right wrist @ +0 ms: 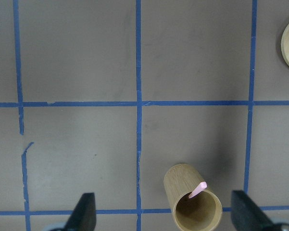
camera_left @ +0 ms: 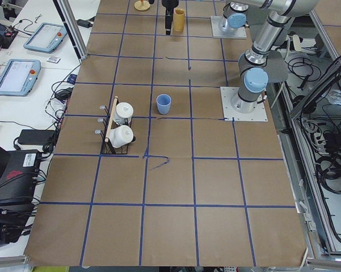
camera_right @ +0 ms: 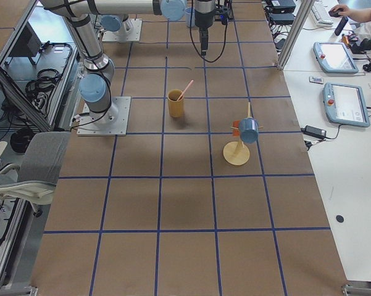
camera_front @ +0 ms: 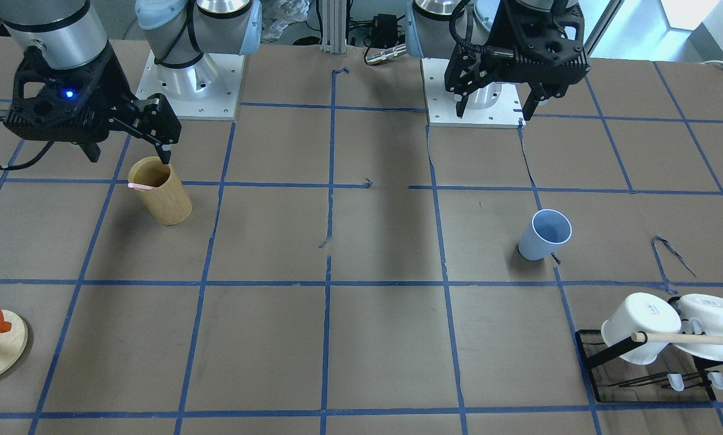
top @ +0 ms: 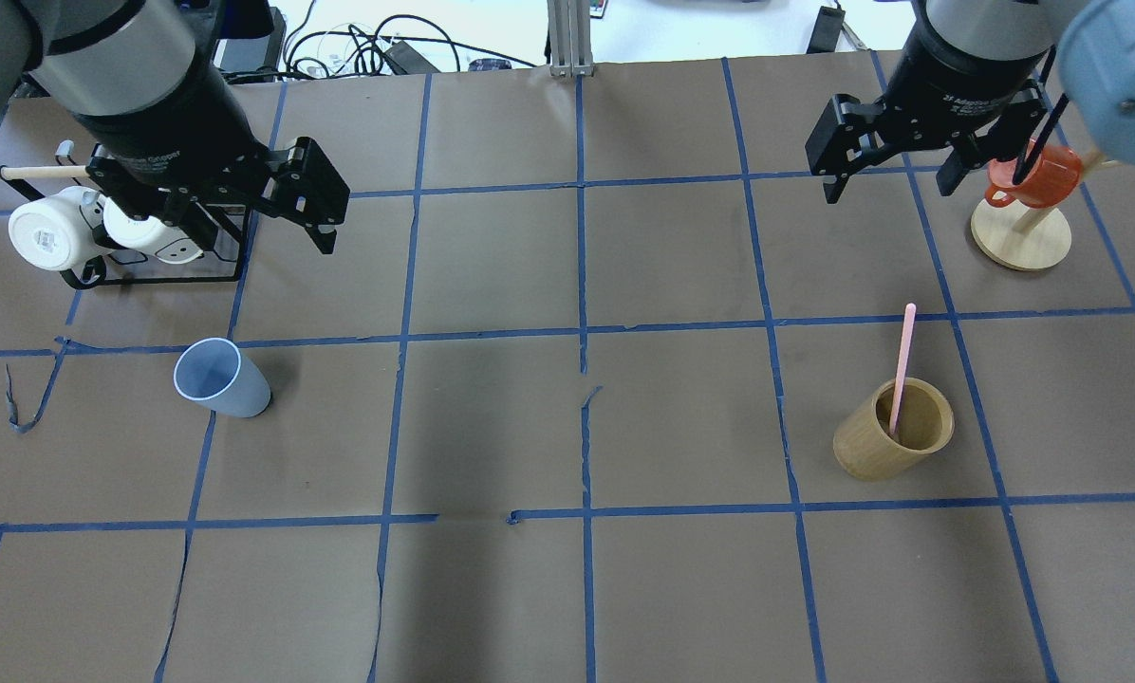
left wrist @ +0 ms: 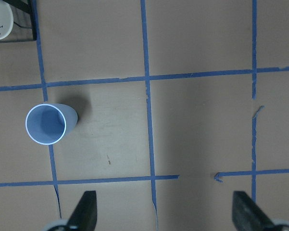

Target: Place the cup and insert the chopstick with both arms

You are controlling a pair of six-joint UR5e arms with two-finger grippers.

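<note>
Two high views from opposite table (top: 492,607) sides, two from its ends, both wrist cameras straight down.

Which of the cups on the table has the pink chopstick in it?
The tan bamboo cup: the pink chopstick leans out of its mouth. The blue cup stands empty, and the white cups and red cup hang on their stands.
</note>
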